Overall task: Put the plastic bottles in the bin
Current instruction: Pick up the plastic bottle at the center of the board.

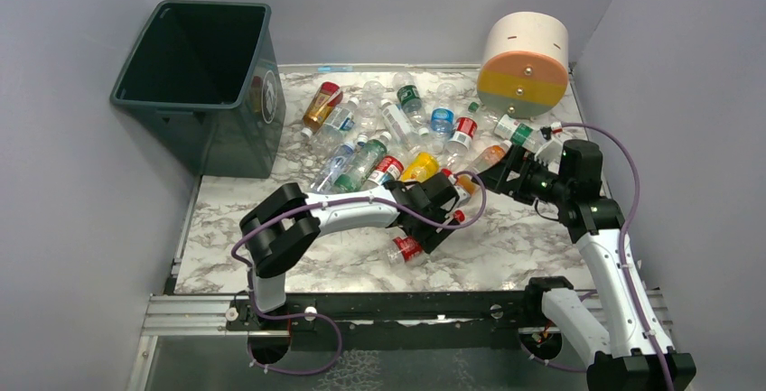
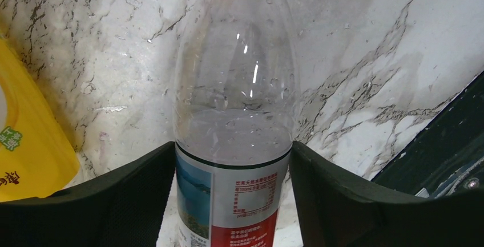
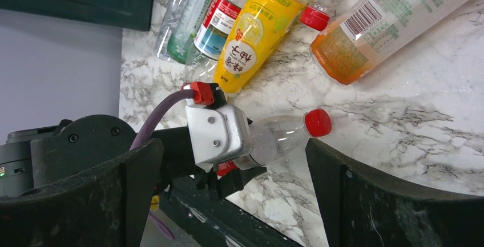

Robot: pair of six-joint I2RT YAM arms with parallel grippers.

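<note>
— What is the left gripper (image 2: 233, 157) doing?
— Its fingers (image 2: 114, 201) press both sides of a clear bottle (image 2: 234, 87) at the label. Whether the bottle rests on the table (image 2: 354, 41), I cannot tell.
— And the right gripper (image 3: 233, 144)?
— Spread wide, nothing between its fingers, near the left one.
— The other bottles (image 1: 397, 129)?
— Heaped on the table's far half. The bin (image 1: 239, 138) stands at the far left corner, well apart from the pinched bottle

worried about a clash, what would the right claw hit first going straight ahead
Probably the left claw and the clear bottle it grips, dead ahead in the right claw's own view, though depth is unclear.
</note>
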